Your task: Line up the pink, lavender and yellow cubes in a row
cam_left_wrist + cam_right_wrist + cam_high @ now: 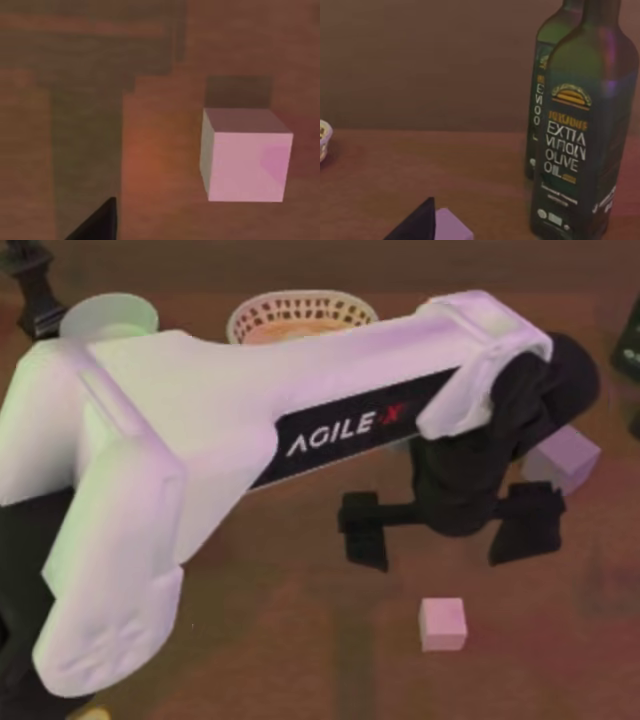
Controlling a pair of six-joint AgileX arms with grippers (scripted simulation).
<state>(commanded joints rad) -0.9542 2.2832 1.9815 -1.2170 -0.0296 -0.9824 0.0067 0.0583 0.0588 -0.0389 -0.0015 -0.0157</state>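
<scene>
**Above the pink cube, jaws wide**

Over the table's middle, my left gripper (450,525) hangs with its jaws spread and empty. The pink cube (443,624) sits just below it on the table (300,640), apart. The lavender cube (566,457) lies right of the gripper.

The left arm (200,430) reaches across the desk (300,640), its hand (450,525) spread open above the pink cube (442,624); the lavender cube (565,457) lies right.
</scene>
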